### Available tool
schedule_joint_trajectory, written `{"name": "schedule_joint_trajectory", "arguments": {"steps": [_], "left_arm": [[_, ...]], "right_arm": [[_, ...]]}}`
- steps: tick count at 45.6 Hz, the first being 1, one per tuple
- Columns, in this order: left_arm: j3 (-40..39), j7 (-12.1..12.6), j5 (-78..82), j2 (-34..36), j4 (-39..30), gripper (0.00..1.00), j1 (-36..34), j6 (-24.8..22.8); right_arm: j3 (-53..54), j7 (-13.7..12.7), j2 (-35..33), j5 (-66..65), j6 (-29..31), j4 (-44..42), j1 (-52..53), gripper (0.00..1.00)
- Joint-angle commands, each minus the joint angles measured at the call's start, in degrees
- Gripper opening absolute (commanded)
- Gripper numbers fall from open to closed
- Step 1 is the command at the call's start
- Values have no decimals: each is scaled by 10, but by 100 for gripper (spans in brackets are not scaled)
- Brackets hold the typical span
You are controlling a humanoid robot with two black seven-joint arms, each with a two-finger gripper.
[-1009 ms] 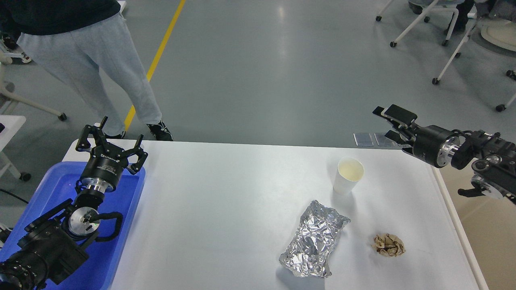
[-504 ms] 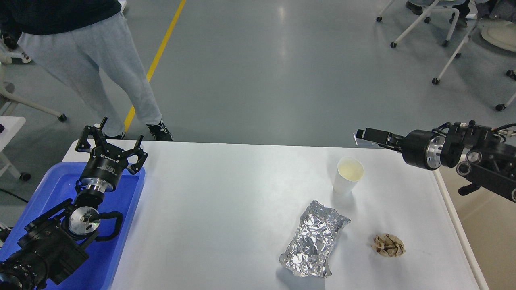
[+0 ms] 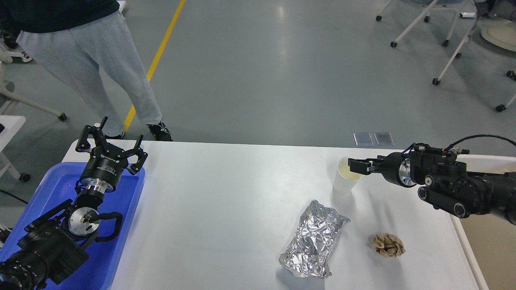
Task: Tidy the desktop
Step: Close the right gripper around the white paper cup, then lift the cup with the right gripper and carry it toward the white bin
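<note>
A single view is given, from the robot's head, looking down over a wide white desk (image 3: 225,209) that fills the lower frame. On its right half three things are seen: an upright white paper cup (image 3: 347,175) with a pale yellowish inside, a crumpled foil packet (image 3: 314,240) just in front of it, and a small brown paper wad (image 3: 388,245) to the right of the foil. A blue tray (image 3: 121,225) sits at the desk's left edge. The left claw (image 3: 109,141) is held above the tray's far end with its fingers spread wide and nothing between them. The right claw (image 3: 355,166) is reached in from the right, level with the cup's rim and overlapping it; it is seen edge-on and dark, so its opening cannot be told. A grasp of the cup appears to be the step in hand. The cup is best taken lower on its wall, squeezed gently so the paper is not buckled, and kept upright when lifted. A person's legs (image 3: 84,68) are seen beyond the desk.
</note>
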Motion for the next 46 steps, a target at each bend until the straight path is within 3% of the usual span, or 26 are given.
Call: {"name": "schedule_joint_trajectory", "arguments": {"steps": [1,24,28,33,37,41,46], "left_arm": [[0,0,0,0,-1,100,0,0],[0,0,0,0,0,100,0,0],[0,0,0,0,-1,100,0,0],[0,0,0,0,0,100,0,0],[0,0,0,0,0,100,0,0],[0,0,1,0,0,100,0,0],[0,0,1,0,0,100,0,0]], "right_arm": [[-8,8,49,2,-12,-76,-21,100],[-9,14,76,2,-20,-102,-38,96],[-13,15,76,1,-23,-104,-38,83],[-26,22,76,2,-24,-104,-38,58],[-39,25,76,2,-23,-104,-38,23],[-57,35,76,1,-23,-104,-36,2],[-67,48,76,2,-23,-104,-33,0]]}}
